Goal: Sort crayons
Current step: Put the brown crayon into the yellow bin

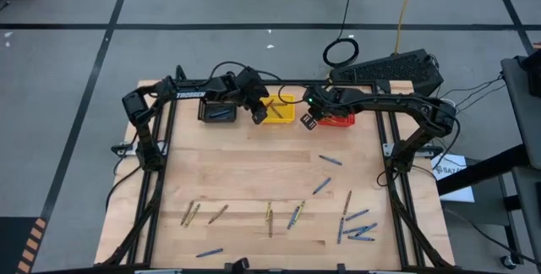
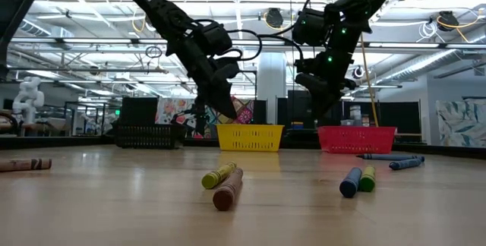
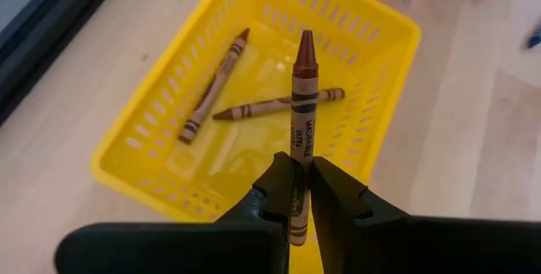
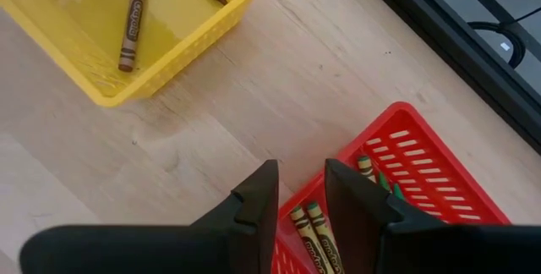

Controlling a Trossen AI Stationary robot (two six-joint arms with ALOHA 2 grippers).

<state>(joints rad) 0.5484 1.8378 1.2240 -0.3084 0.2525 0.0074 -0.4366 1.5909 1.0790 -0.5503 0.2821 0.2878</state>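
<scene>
Centrally, the left gripper [image 3: 297,191] is clamped on a brown crayon [image 3: 301,113] above the yellow basket [image 3: 152,151]; the right gripper [image 4: 301,191], fingers apart and empty, hangs over the red basket [image 4: 423,168] at lower right.

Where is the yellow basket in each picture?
High view: the yellow basket sits at the table's far edge, middle, between the black basket and the red basket.
Low view: far back, centre, left of the red basket.
Left wrist view: fills the middle, behind the held brown crayon.
Right wrist view: upper left corner.
Shared landmark: the red basket.
</scene>
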